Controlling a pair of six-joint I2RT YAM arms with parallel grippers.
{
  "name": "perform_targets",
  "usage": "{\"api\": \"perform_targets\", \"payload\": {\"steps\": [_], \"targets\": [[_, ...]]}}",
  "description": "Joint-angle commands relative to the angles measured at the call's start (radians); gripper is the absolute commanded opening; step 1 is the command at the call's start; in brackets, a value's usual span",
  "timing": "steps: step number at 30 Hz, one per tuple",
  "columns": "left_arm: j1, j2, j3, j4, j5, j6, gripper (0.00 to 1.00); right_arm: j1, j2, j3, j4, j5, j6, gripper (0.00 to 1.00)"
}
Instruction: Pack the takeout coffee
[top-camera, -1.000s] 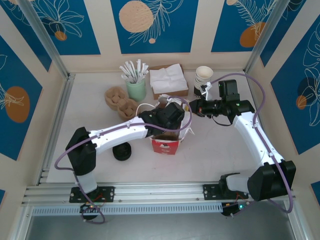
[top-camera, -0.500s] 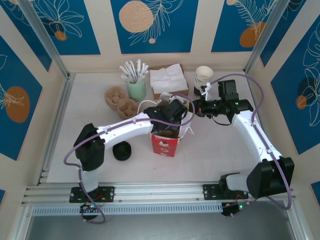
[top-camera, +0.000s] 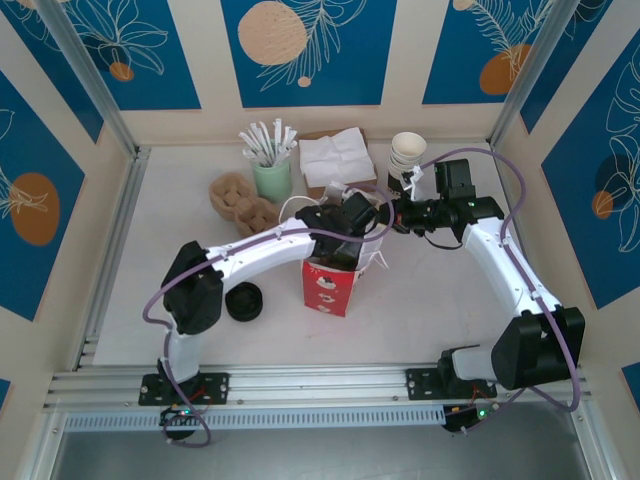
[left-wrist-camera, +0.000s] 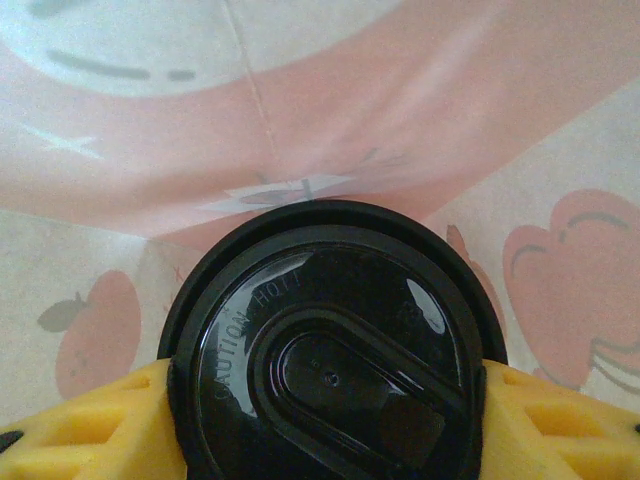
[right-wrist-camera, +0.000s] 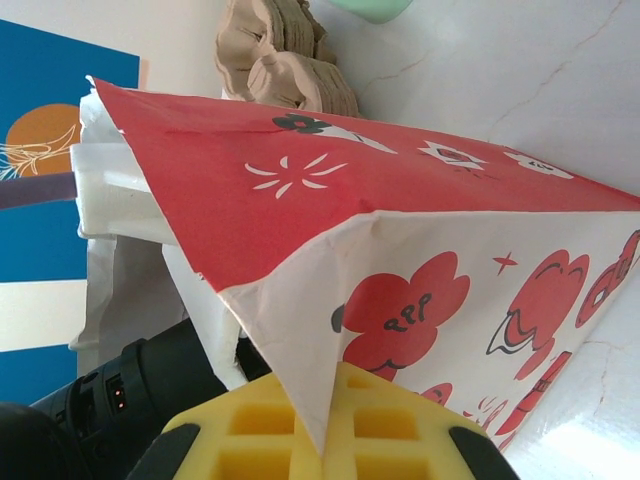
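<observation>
we have the takeout coffee (left-wrist-camera: 330, 350) clamped between the yellow fingers (left-wrist-camera: 90, 430) of our left gripper (top-camera: 345, 222). printed paper walls close in around the cup, so we judge it is already inside the mouth of the red-and-white bag (top-camera: 328, 285), which stands near the middle of the table (top-camera: 450, 300). our right gripper (right-wrist-camera: 322, 425) is pinched together on the bag's upper edge, propping it open. what seems left: set the cup on the bag's bottom, let go, and draw both arms clear.
</observation>
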Motion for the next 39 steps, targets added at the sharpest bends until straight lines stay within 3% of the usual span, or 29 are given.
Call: {"api": "perform_targets", "payload": {"steps": [1, 16, 28, 39], "targets": [[0.029, 0.051, 0.014, -0.059, 0.013, -0.018, 0.58, 0.001, 0.009, 0.025, -0.034, -0.039, -0.026, 0.0], [0.043, 0.096, 0.013, -0.078, 0.065, -0.009, 0.56, -0.005, 0.043, 0.048, -0.047, -0.032, -0.043, 0.0], [0.043, 0.049, -0.119, 0.01, 0.092, 0.011, 0.56, -0.007, 0.063, 0.058, -0.044, -0.034, -0.046, 0.0], [0.043, 0.04, -0.123, 0.02, 0.088, 0.014, 0.56, 0.008, 0.06, 0.058, -0.029, -0.023, -0.035, 0.0]]}}
